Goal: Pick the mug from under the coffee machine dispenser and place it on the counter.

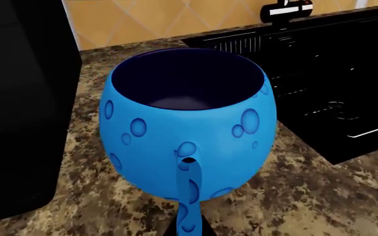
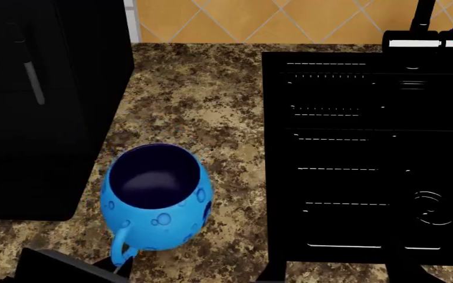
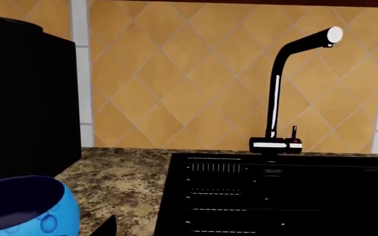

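Mug (image 2: 157, 203) held upright at counter (image 2: 203, 100), beside coffee machine dispenser (image 2: 38, 106)

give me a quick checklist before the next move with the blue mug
1. Mug clear of the coffee machine: ok, it is beside the machine, not under it.
2. Mug upright, opening up: ok.
3. Mug resting on the counter: cannot tell, its base is hidden.
4. Left tool gripping the handle: ok, the handle is in its grip.
5. Space toward the black sink: ok, bare counter between them.
6. Right tool state: cannot tell.
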